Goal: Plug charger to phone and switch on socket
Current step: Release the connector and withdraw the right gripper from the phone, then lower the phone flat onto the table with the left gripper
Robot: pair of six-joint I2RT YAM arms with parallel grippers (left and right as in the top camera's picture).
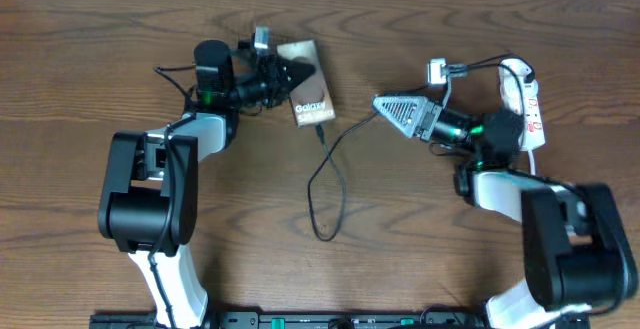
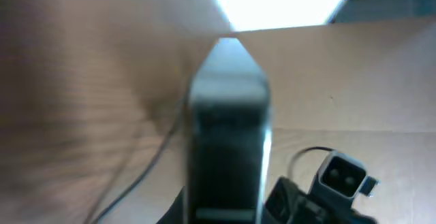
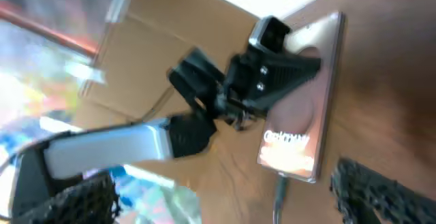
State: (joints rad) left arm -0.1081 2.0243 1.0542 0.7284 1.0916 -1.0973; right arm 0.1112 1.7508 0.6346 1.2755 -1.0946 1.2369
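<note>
The phone (image 1: 310, 97) is held up over the far middle of the table, its "Galaxy" lettering toward me. My left gripper (image 1: 295, 72) is turned on its side and shut on the phone's left edge; in the left wrist view the phone (image 2: 228, 115) is a dark slab between the jaws. The charger (image 1: 318, 184), a thin black cable, loops on the table, and its plug sits in the phone's near end (image 3: 278, 190). My right gripper (image 1: 380, 102) is open and empty, right of the phone (image 3: 306, 115). The socket (image 1: 530, 109) lies at the far right behind the right arm.
The cable's loop reaches toward the table's middle and runs up to the right under the right gripper. A cardboard box (image 3: 157, 40) stands beyond the table's left side. The right arm's camera (image 2: 340, 176) faces the left gripper.
</note>
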